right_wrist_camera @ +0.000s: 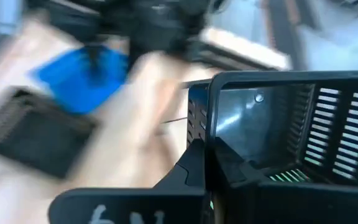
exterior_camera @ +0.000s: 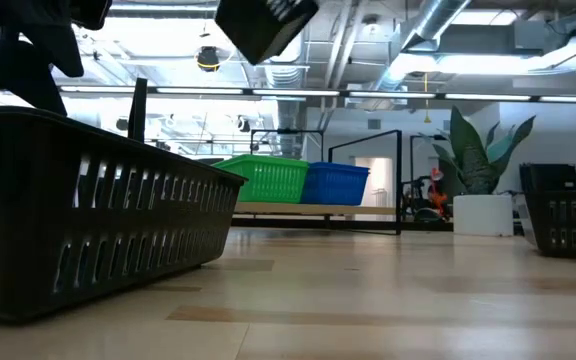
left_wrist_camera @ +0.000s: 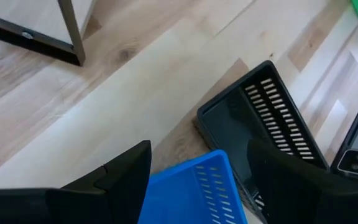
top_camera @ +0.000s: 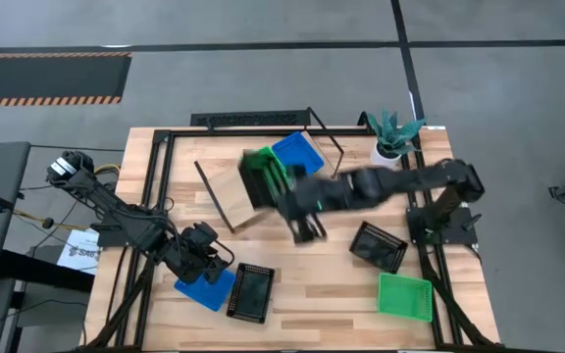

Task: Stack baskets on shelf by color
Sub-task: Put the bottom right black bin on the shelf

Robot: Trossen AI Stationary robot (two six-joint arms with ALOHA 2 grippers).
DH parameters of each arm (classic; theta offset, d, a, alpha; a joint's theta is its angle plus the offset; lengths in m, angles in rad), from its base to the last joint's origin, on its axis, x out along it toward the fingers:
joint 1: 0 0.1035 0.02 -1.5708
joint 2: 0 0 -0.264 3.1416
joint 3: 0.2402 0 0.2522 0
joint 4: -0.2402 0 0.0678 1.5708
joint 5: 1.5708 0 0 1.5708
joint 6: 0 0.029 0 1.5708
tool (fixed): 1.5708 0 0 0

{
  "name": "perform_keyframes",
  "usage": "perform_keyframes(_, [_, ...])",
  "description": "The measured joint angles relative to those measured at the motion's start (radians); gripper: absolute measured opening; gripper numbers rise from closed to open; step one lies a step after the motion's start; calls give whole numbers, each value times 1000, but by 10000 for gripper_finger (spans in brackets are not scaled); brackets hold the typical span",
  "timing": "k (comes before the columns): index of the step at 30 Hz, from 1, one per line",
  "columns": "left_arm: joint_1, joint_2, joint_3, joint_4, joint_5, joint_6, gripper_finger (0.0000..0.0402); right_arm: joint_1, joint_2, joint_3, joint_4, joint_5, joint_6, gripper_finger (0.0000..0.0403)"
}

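My right gripper (top_camera: 297,208) reaches in from the right and is shut on a black basket (right_wrist_camera: 278,124), which hangs in the air (exterior_camera: 265,25) by the shelf (top_camera: 233,201). A green basket (top_camera: 261,162) and a blue basket (top_camera: 297,152) rest side by side on the shelf board (exterior_camera: 308,208). My left gripper (left_wrist_camera: 191,186) is open above a blue basket (top_camera: 202,291) near the table's near-left. Its fingers stand on either side of that basket's corner (left_wrist_camera: 194,186). A second black basket (top_camera: 251,292) lies on the table right beside it. My right gripper holds the black basket by one wall near a corner (right_wrist_camera: 211,134), with one finger (right_wrist_camera: 194,165) outside the wall and the other inside. The basket is lifted clear of the table and tilted, its open side turned toward the wrist camera. Green shows through its slots.
A third black basket (top_camera: 379,245) and a green basket (top_camera: 405,296) lie on the table's right side. A white plant pot (top_camera: 390,149) stands at the far right, beside the shelf's black wire end frame (top_camera: 327,137). Bare wood shows in the middle near part (top_camera: 322,284).
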Motion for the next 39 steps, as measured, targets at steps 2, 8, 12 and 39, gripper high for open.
perform_keyframes(2, [0,0,0,-2,0,-14,253,-64,13,0,57,-11,-83,11])
perform_keyframes(8, [0,0,0,-27,-1,-69,253,-179,91,2,210,-150,-208,12])
perform_keyframes(12, [0,0,0,-42,5,-94,253,-196,173,16,221,-167,-274,12])
perform_keyframes(39, [0,-3,0,-59,25,-103,253,-175,527,278,-50,-167,-392,14])
